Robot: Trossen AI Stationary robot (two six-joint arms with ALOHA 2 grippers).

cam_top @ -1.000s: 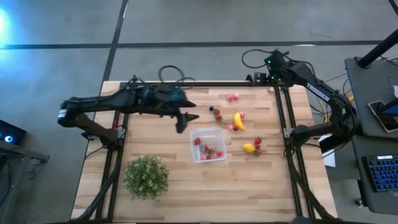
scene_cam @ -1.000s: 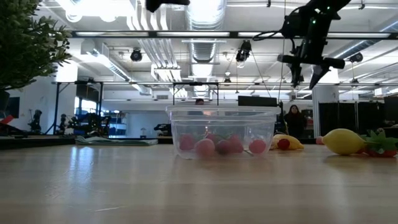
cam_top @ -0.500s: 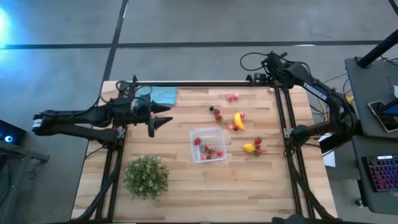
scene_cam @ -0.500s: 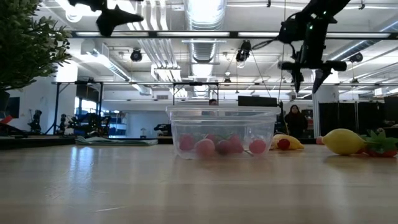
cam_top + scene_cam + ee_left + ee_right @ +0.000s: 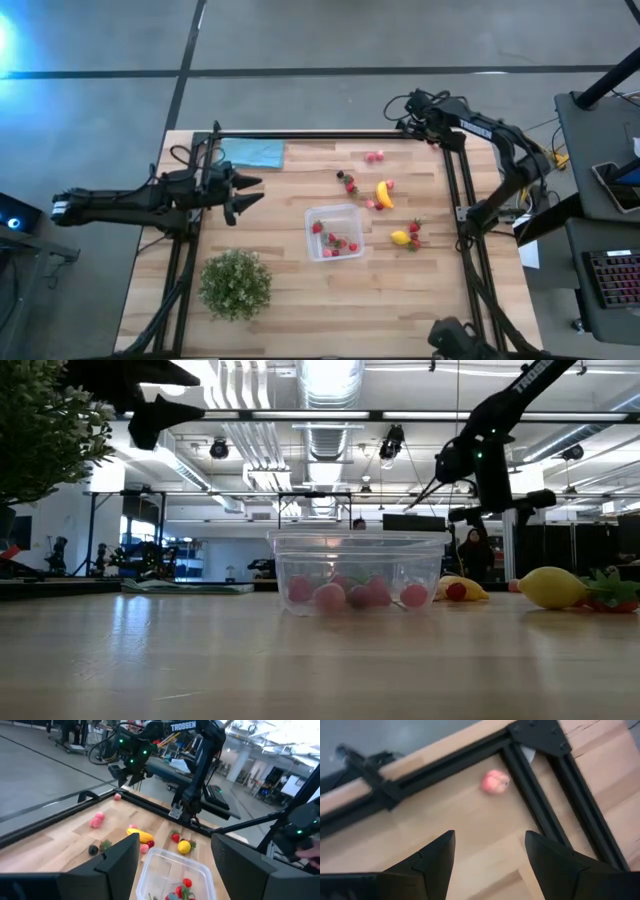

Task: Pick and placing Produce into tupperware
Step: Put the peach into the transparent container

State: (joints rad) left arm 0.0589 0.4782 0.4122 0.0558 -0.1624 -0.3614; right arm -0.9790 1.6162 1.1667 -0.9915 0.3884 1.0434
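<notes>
The clear square tupperware (image 5: 334, 232) (image 5: 360, 570) stands mid-table with several red and pink strawberry pieces on its floor. Around it lie a banana (image 5: 384, 193), a lemon (image 5: 400, 238), red strawberries (image 5: 413, 231), dark pieces (image 5: 346, 180) and pink pieces (image 5: 373, 156). One pink fruit (image 5: 495, 782) lies in the table's far right corner. My left gripper (image 5: 258, 190) (image 5: 175, 845) hangs open near the table's left side, well left of the tupperware. My right gripper (image 5: 415, 115) (image 5: 490, 837) hovers open above the far right corner and holds nothing.
A bushy green plant (image 5: 235, 283) stands near the table's near left corner. A teal folded cloth (image 5: 250, 153) lies at the far left. Black frame rails (image 5: 450, 190) run along the table's edges. People and equipment show in the room behind.
My left arm has drawn back from beside the tupperware toward the table's left edge, open and holding nothing. My right gripper has come down lower over the far right corner and now points mostly down.
</notes>
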